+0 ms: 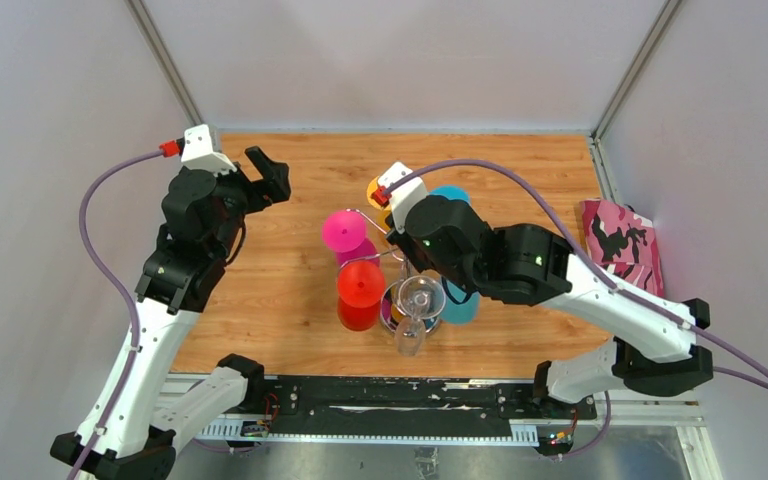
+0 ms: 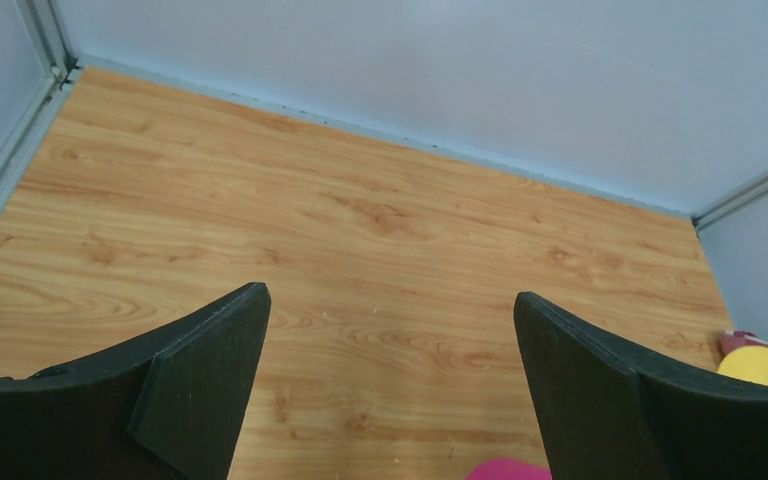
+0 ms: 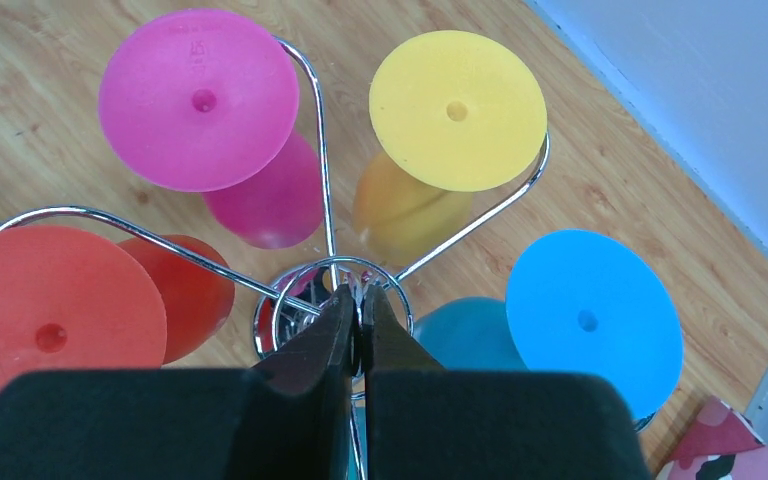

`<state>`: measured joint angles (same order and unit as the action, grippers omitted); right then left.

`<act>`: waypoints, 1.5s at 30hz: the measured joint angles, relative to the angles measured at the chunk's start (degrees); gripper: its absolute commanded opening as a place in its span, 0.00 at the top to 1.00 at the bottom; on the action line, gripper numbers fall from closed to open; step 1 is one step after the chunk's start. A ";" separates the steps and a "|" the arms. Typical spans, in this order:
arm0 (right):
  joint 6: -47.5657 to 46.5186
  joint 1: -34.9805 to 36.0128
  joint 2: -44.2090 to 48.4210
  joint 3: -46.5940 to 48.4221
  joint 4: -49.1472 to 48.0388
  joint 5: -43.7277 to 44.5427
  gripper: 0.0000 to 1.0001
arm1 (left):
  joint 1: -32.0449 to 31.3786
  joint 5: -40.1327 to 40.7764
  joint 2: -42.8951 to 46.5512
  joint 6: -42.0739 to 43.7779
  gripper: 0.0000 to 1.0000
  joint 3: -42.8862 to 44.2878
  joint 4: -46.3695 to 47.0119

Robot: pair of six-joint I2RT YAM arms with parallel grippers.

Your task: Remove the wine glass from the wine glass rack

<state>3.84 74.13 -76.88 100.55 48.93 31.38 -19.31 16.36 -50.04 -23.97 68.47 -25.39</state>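
The chrome wine glass rack (image 1: 391, 308) stands mid-table with glasses hanging upside down from its arms. A clear wine glass (image 1: 415, 312) hangs at its near side. In the right wrist view the rack's hub (image 3: 305, 300) lies below my right gripper (image 3: 361, 295), whose fingers are pressed together over it with only a thin slit. I cannot tell if anything is between them, and they hide the clear glass there. My left gripper (image 1: 270, 175) is open and empty, raised at the back left, and the left wrist view (image 2: 390, 300) shows bare wood between its fingers.
Pink (image 3: 198, 100), yellow (image 3: 457, 110), red (image 3: 50, 320) and blue (image 3: 593, 320) glasses hang around the rack. A pink camouflage cloth (image 1: 620, 240) lies at the right edge. Grey walls enclose the wooden table (image 1: 280, 300).
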 measured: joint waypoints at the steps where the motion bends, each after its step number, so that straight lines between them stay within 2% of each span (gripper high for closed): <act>1: -0.33 -1.05 -0.46 0.31 -0.15 -0.31 1.00 | 0.00 0.20 0.00 0.13 0.02 0.00 -0.02; 17: -1.51 -20.72 -4.90 4.48 -2.01 -14.80 1.00 | 0.00 2.34 -0.11 2.32 0.02 0.00 0.04; 32: -2.05 -28.59 -15.17 15.04 -3.50 -23.21 1.00 | 0.00 3.17 -1.55 3.91 0.02 -1.73 1.46; 41: -2.34 -30.36 -17.94 17.53 -4.35 -25.22 1.00 | 0.00 3.32 -2.97 4.26 0.02 -2.71 2.10; 45: -3.50 -31.15 -21.49 22.03 -3.50 -25.42 1.00 | 0.00 3.43 -3.10 4.31 0.02 -2.86 2.23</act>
<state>0.34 42.98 -98.37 122.58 45.43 5.96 -19.31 19.79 -53.15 -19.66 65.60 -23.16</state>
